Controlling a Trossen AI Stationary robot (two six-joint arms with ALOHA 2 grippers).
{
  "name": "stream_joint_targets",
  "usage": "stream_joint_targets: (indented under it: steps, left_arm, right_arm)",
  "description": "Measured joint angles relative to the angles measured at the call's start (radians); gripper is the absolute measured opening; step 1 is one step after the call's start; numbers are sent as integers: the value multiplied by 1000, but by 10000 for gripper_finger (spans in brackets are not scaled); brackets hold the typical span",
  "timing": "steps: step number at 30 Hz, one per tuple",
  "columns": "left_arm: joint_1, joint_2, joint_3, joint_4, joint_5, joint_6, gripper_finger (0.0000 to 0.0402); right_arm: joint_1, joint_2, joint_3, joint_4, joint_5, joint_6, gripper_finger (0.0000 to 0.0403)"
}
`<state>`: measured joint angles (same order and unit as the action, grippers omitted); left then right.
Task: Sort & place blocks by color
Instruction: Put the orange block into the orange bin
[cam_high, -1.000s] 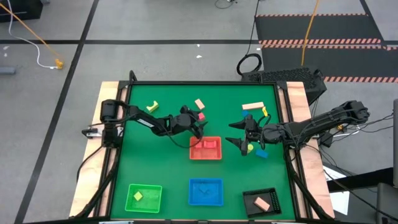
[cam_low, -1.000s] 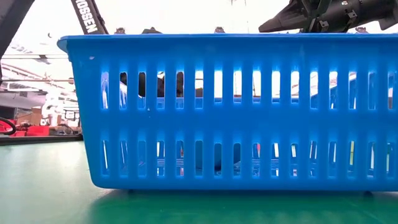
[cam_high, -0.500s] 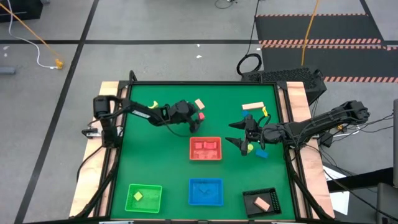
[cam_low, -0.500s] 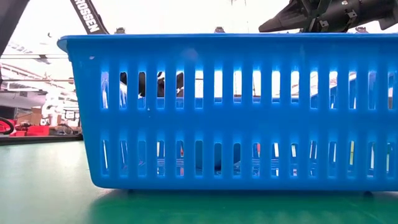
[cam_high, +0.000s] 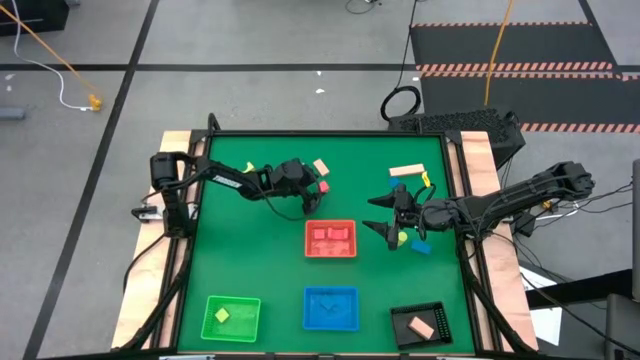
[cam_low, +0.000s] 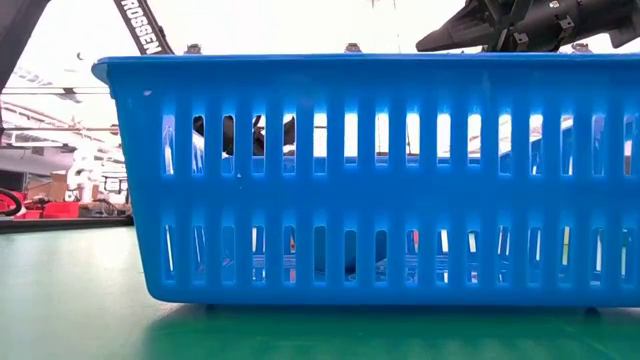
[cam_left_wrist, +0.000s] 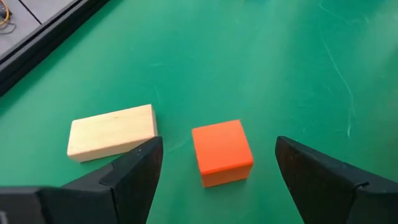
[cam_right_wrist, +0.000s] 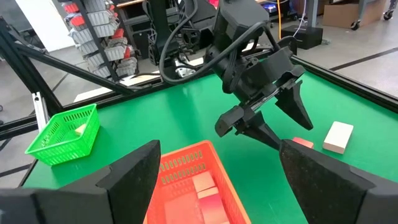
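The left claw (cam_left_wrist: 214, 180) hangs low with fingers apart astride the red cube (cam_left_wrist: 222, 152) near the desk's far edge — positioned for a grasp — while the right claw (cam_high: 392, 226), also spread, waits beside the red tray (cam_high: 330, 239).

Only one piece of lettering is showing up around me: white capitals on a dark arm link (cam_low: 137, 27) that is slanting across the top left of the low view. I am reading "ROSSEN" there, and the start of the word is running out of the picture. Nothing else, neither the blue basket (cam_low: 380, 180) in front nor anything in the other views, is carrying readable text.
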<state>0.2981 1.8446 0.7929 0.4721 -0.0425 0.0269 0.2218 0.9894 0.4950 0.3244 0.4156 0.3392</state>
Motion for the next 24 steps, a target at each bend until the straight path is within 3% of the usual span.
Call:
stream_joint_targets:
  steps: [24]
  left_arm:
    - [-7,1,0,-20,20,23,308]
  right_arm:
    - [0,0,0,0,0,0,318]
